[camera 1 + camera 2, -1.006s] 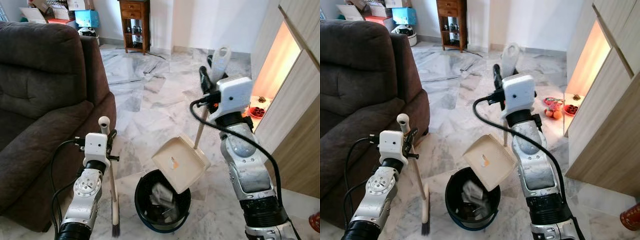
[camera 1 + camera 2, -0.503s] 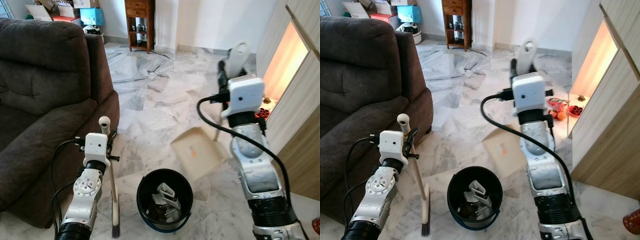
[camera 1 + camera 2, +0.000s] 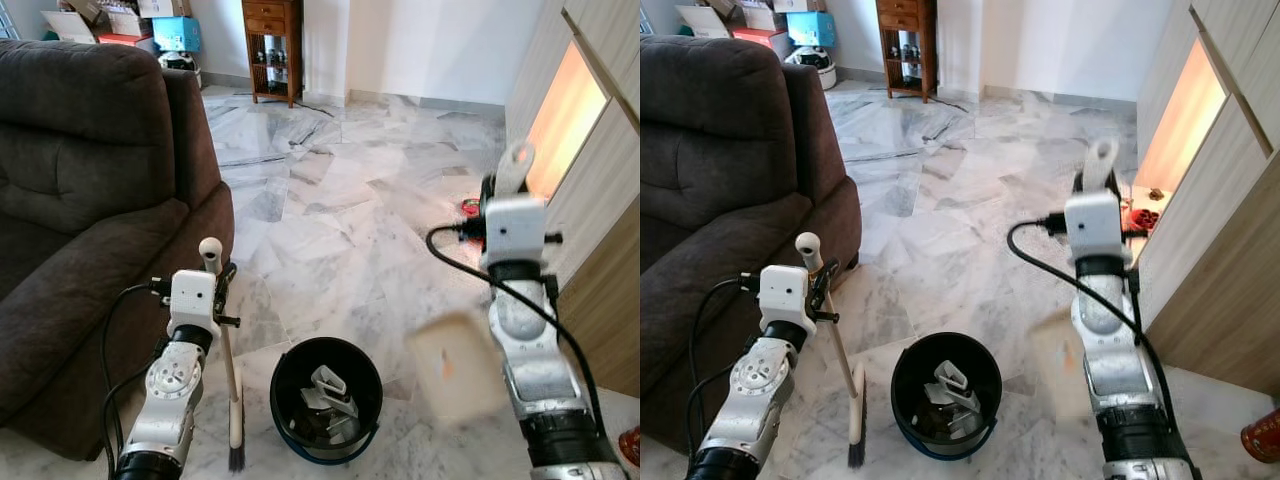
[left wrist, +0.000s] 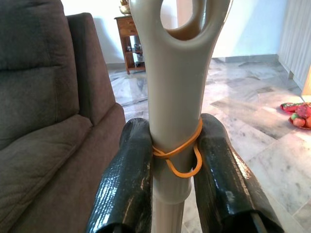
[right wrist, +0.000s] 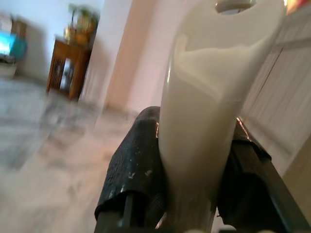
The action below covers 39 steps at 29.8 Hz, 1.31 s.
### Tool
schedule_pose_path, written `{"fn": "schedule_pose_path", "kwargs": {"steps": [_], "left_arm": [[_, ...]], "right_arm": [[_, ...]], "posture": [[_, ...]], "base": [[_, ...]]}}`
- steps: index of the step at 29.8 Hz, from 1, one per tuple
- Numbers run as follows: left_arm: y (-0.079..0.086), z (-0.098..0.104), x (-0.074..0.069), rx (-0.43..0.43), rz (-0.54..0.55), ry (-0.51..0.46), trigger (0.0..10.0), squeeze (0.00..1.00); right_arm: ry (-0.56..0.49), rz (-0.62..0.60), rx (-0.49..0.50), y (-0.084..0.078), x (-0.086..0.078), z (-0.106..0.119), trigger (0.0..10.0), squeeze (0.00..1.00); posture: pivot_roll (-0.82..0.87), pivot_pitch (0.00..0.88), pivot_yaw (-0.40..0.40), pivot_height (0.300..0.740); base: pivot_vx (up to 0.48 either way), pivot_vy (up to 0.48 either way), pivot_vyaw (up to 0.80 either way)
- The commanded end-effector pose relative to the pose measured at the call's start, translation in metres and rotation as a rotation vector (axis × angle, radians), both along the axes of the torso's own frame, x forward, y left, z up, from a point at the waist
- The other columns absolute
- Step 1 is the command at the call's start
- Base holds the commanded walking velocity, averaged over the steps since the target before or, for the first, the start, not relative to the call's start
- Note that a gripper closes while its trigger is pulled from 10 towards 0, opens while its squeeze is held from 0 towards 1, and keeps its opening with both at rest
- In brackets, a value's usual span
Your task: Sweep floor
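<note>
Left eye view: left claw [image 3: 216, 285] clamped on the broom [image 3: 231, 400], handle near upright, bristles down at the marble floor [image 3: 320, 200] just left of the black bin [image 3: 326, 398]. Couch [image 3: 90, 200] close on the robot's left. Right claw [image 3: 500, 190] clamped on the dustpan handle [image 3: 513, 167], which runs steeply down to the blurry dustpan [image 3: 455, 365], hanging off to the right of the bin, pan mouth apart from the rim. Bin sits between the two arms, scraps of trash [image 3: 325, 388] inside.

Right eye view: same layout. Broom head a clear gap left of the bin wall [image 3: 902, 372]; right arm well clear of it, close to the cabinet [image 3: 1210, 230].

Left wrist view: both black fingers [image 4: 127, 174] pinching the grey broom handle, orange rubber band [image 4: 182, 153] looped round it at the grip.

Right wrist view: fingers [image 5: 136, 165] squeezing the pale dustpan handle, background smeared.

Probably next: pan down to the floor. Key bit: broom on the left of the bin, pan on the right, both long axes near vertical, so any sweeping stroke runs left-to-right toward the pan.
</note>
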State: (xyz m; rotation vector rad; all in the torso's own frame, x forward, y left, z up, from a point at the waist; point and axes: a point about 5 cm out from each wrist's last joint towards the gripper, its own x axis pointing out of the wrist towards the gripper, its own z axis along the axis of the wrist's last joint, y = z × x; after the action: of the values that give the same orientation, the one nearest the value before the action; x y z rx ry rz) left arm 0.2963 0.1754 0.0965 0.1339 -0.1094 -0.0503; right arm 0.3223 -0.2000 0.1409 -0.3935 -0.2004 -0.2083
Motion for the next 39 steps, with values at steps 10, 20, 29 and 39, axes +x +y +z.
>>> {"fn": "schedule_pose_path", "kwargs": {"steps": [10, 20, 29, 39], "left_arm": [[-0.002, 0.011, -0.005, -0.014, -0.025, -0.054, 10.0, 0.00], [-0.003, 0.011, -0.006, -0.023, -0.035, -0.052, 10.0, 0.00], [-0.004, 0.009, -0.007, -0.026, -0.039, -0.049, 10.0, 0.00], [-0.007, 0.008, -0.008, -0.023, -0.053, -0.046, 10.0, 0.00]], "right_arm": [[0.053, 0.009, -0.009, -0.001, -0.001, -0.026, 10.0, 0.00], [0.050, 0.006, 0.029, 0.000, 0.003, -0.033, 10.0, 0.00], [0.050, 0.017, 0.027, 0.002, 0.004, -0.036, 10.0, 0.00], [0.050, 0.022, 0.031, 0.004, 0.005, -0.039, 10.0, 0.00]], "posture": [[0.12, 0.000, 0.013, 0.740], [0.11, 0.000, 0.013, 0.740], [0.12, 0.000, 0.017, 0.740], [0.12, 0.000, 0.018, 0.740]], "base": [[0.000, 0.000, 0.00], [0.000, 0.000, 0.00], [-0.194, 0.000, 0.00], [-0.255, 0.000, 0.00]]}}
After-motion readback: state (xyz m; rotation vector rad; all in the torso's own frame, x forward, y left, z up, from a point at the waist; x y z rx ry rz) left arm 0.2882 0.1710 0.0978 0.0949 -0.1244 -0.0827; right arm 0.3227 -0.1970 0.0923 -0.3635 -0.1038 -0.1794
